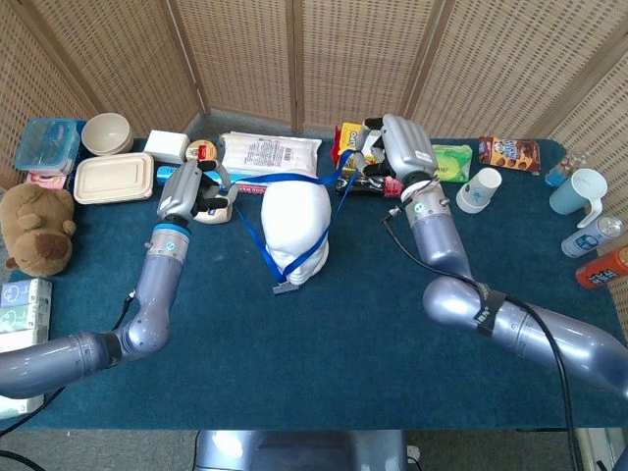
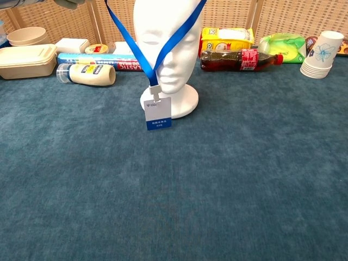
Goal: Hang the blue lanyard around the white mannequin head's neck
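The white mannequin head (image 1: 297,228) (image 2: 166,43) stands upright at the table's middle. The blue lanyard (image 1: 285,180) (image 2: 130,43) is stretched wide between my two hands. Its far strand runs across the back of the crown. Two strands come down in front of the face in a V to a clip and a white badge (image 1: 287,286) (image 2: 157,112), which hangs at the base. My left hand (image 1: 196,191) holds the strap left of the head; my right hand (image 1: 397,152) holds it at the upper right. The neck is hidden from above.
Behind the head lie a cola bottle (image 2: 239,58), a white squeeze bottle (image 2: 87,74), a yellow packet (image 2: 225,35) and a foil box (image 2: 103,58). Paper cups (image 2: 322,53) stand at the right; a lunch box (image 1: 113,178), a bowl (image 1: 107,132) and a plush bear (image 1: 37,228) sit at the left.
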Tool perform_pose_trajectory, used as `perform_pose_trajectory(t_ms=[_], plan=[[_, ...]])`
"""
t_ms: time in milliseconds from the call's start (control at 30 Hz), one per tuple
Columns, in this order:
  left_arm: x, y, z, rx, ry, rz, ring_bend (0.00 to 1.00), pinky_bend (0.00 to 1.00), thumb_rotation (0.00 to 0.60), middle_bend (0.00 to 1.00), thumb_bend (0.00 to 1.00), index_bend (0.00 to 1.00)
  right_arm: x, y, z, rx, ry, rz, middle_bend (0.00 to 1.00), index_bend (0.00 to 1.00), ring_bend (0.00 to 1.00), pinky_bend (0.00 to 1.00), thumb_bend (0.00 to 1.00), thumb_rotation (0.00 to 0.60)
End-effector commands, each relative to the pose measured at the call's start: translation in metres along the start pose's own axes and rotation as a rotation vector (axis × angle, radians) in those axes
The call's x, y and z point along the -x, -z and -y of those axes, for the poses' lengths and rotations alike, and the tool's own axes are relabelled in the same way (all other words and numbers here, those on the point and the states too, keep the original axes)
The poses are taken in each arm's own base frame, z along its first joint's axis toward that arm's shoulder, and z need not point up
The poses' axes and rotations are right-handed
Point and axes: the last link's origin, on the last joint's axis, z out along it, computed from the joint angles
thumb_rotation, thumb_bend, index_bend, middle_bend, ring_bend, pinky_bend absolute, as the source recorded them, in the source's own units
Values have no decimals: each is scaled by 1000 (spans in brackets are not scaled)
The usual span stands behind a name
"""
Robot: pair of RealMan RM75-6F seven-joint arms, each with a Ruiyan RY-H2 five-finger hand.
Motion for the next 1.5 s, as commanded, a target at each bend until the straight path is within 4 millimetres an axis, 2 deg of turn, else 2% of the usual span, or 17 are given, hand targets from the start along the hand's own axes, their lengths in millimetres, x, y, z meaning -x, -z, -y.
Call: perform_pose_trajectory(t_ms=[33,433,533,600,633,700,767,800,867,967,1067,1167,1500], plan=[[1,0,0,0,-2,-2,1000,1000,557,1000,453,647,4,-2,1,5,21,7,1000,636,1000,1000,485,600],[7,1,-3,6,-23,-8,1000,1000,553,1000,445,647,9,-8,-1,31,72,6,1000,636,1000,1000,479,600],[7,1,-3,8,-37,-13,1000,1000,554,1000,409,647,10,-9,-2,37,95,7,991,627,1000,1000,473,600],[7,3,-3,13,-55,-15,999,1000,547,998,363,647,11,-10,-3,36,122,10,938,585,998,1000,468,600],[7,3,-3,16,-64,-15,973,1000,543,971,336,636,11,-10,-3,36,129,12,884,542,978,1000,465,600],[7,5,-4,26,-90,-17,843,972,520,851,298,579,12,-10,-4,37,152,16,787,464,902,985,453,600],[8,7,-4,30,-108,-13,586,803,491,631,264,456,13,-10,-5,41,159,24,654,382,752,878,439,574],[9,8,-4,33,-119,-7,503,720,485,560,254,413,14,-10,-5,43,164,34,610,357,705,829,435,550],[11,11,-6,48,-153,29,293,475,471,386,228,297,15,-10,-5,40,178,57,505,301,590,702,419,459],[9,13,-9,58,-160,38,118,280,461,239,194,213,14,-10,-6,40,174,71,429,265,502,616,401,404],[9,14,-11,63,-151,44,62,228,451,188,178,182,13,-9,-7,36,169,79,366,240,413,542,396,387],[8,16,-11,69,-153,46,51,211,439,179,175,179,10,-7,-9,31,151,78,312,219,353,480,383,384],[-14,29,-1,93,-165,40,50,205,426,180,175,179,-9,8,-23,-6,46,24,275,204,300,394,354,375]])
